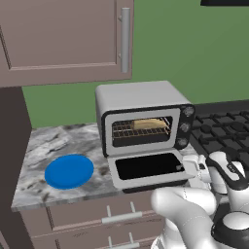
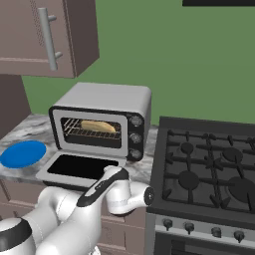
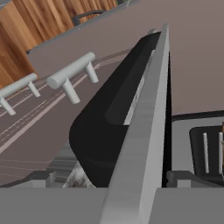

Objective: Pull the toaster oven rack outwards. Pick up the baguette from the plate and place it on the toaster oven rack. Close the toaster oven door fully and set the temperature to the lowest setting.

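Observation:
The silver toaster oven (image 1: pixel 138 97) (image 2: pixel 107 102) stands on the marble counter with its door (image 1: pixel 146 168) (image 2: pixel 79 167) folded down flat. Inside, the baguette (image 1: pixel 148 124) (image 2: pixel 98 126) lies on the wire rack (image 1: pixel 141 133) (image 2: pixel 92 133). The blue plate (image 1: pixel 69 171) (image 2: pixel 22 153), left of the oven, is bare. My gripper (image 1: pixel 187 168) (image 2: pixel 105 175) (image 3: pixel 111 179) is open at the door's front right corner. In the hand view the door's silver edge (image 3: pixel 140 131) and dark handle (image 3: pixel 98 131) run between my fingertips (image 3: pixel 41 177). The knobs (image 1: pixel 185 127) (image 2: pixel 134 137) line the oven's right side.
A black gas stove (image 1: pixel 219 129) (image 2: pixel 209 169) adjoins the counter on the right. An upper cabinet (image 1: pixel 63 39) (image 2: pixel 40 35) hangs above the oven. Drawers with bar handles (image 1: pixel 121 216) (image 3: pixel 70 74) sit below the counter edge. A dark wall (image 1: pixel 9 160) bounds the left.

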